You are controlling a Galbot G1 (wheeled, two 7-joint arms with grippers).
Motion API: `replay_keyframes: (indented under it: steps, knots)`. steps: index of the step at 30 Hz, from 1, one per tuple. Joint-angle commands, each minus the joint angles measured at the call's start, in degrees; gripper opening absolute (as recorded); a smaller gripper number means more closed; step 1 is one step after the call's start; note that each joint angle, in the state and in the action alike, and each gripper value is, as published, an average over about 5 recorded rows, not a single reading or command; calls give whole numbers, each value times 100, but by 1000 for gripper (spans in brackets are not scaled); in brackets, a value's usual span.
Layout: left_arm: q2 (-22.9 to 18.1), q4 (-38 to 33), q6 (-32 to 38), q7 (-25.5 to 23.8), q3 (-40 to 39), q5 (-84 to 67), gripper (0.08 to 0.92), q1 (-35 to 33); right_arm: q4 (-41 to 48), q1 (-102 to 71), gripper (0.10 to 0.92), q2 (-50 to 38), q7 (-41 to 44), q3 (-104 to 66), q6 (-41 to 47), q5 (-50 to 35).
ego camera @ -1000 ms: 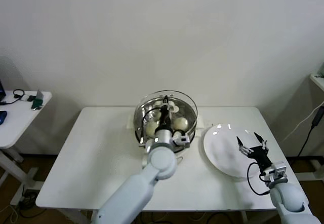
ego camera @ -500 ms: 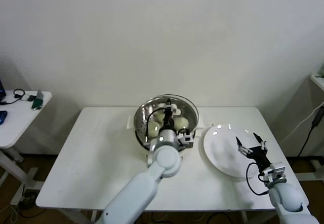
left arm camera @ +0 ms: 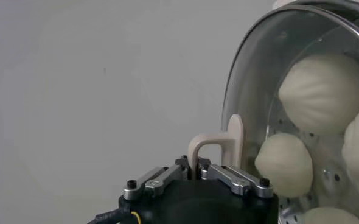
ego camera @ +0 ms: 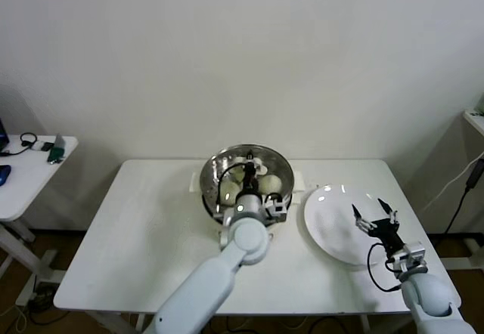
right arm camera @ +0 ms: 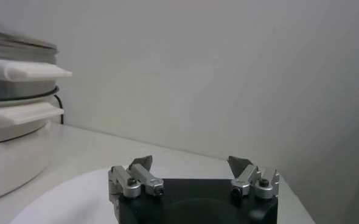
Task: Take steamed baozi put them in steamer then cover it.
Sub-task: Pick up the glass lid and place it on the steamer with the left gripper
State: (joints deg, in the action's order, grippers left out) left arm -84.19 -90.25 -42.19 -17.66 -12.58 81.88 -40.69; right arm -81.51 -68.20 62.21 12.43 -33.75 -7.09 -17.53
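Note:
The steamer (ego camera: 209, 196) stands at the table's back middle, and its steel wall (right arm camera: 9, 85) also shows in the right wrist view. Several cream-white baozi (ego camera: 229, 190) lie inside it, seen through the glass (left arm camera: 316, 85). The clear cover (ego camera: 268, 160) lies low over the steamer's rim, nearly level; I cannot tell if it is fully seated. My left gripper (ego camera: 248, 171) is shut on the cover's cream handle (left arm camera: 219, 145), jaws pinched on its arch (left arm camera: 193, 165). My right gripper (ego camera: 374, 217) hovers open over the white plate (ego camera: 333, 232), nothing between its fingers (right arm camera: 191, 167).
The flat white plate (right arm camera: 76, 195) lies right of the steamer, near the table's right edge. The white pot base (right arm camera: 9, 158) carries side handles (right arm camera: 27, 70). A small side table (ego camera: 30, 168) with cables stands off to the left. A wall rises behind the table.
My left gripper has lowered the cover from a tilted pose above the steamer to nearly level over its rim. The right arm has stayed put.

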Motion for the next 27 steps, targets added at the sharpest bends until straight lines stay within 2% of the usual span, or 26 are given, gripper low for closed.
replay_keyframes:
  steps: [1,19,22,27]
  knots:
    - [-46,51,-281,-40,-11,23,151,-5,9,3,823,-1,5,-7,-4,6]
    - [27,42,-281,-89,-48,-53,158,-10,10,9,823,18,84,-43,10,24]
    - [72,-36,-281,-75,-49,-75,211,3,8,6,823,21,89,-75,10,-9]
    - [247,-251,-281,-44,-116,-164,356,9,-16,-19,823,-1,118,-102,36,-120]
